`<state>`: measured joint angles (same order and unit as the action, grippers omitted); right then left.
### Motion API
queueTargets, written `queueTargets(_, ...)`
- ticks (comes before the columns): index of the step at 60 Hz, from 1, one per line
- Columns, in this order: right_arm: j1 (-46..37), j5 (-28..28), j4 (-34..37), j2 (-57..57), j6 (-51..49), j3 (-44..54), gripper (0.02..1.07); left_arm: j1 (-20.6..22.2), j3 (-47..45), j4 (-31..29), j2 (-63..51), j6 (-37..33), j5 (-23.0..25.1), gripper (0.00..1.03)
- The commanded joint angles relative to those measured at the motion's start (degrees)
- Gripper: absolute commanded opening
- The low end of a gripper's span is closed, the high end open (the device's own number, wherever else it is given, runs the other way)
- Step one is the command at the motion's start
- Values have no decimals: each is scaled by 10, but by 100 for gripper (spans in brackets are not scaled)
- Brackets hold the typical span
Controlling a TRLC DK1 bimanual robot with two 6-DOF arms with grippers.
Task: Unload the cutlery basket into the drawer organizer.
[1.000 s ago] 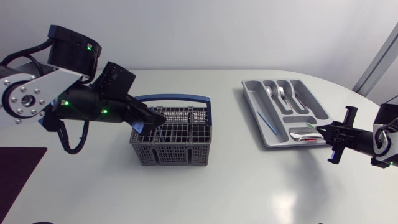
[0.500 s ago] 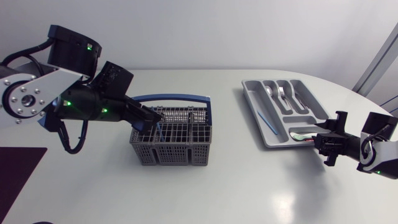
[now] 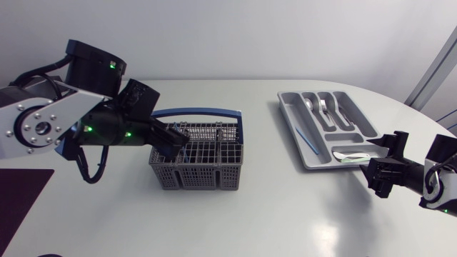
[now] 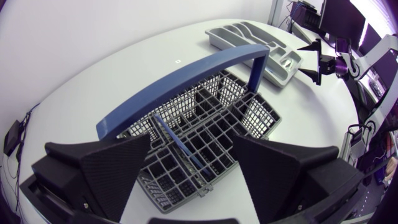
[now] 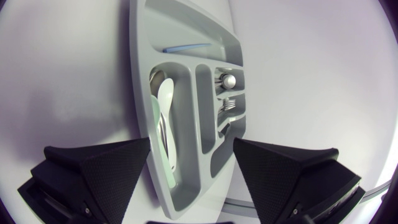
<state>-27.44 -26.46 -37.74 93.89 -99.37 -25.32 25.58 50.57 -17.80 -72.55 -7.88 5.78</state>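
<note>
The grey cutlery basket (image 3: 207, 165) with a blue handle (image 4: 180, 74) stands left of the table's middle. My left gripper (image 3: 178, 140) hangs open over its left side. A thin blue utensil (image 4: 176, 138) stands in a basket compartment between its fingers, untouched. The grey drawer organizer (image 3: 365, 127) lies at the right. My right gripper (image 3: 373, 158) is open just off its near end. A white spoon (image 5: 164, 106) lies in the compartment ahead of the right gripper (image 5: 192, 143), free of its fingers.
The organizer (image 5: 140, 25) also holds metal forks and spoons (image 3: 323, 107) and a thin blue stick (image 3: 307, 137). Bare table lies between basket and organizer. From the left wrist view the organizer (image 4: 217, 38) shows beyond the basket.
My right gripper opened, left the pale green utensil in the organizer and drew back a little. My left arm shifted slightly right over the basket.
</note>
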Motion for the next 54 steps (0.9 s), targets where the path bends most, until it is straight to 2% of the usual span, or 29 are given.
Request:
queueTargets(1,-7,-7,4,-12,4,15,101,7,-16,10,-16,12,-9,96)
queueTargets(32,-15,-12,6,-10,7,23,101,5,-62,119,-57,24,-55,92)
queueTargets(54,-17,-15,6,-1,6,20,101,16,-116,205,-59,60,-67,66)
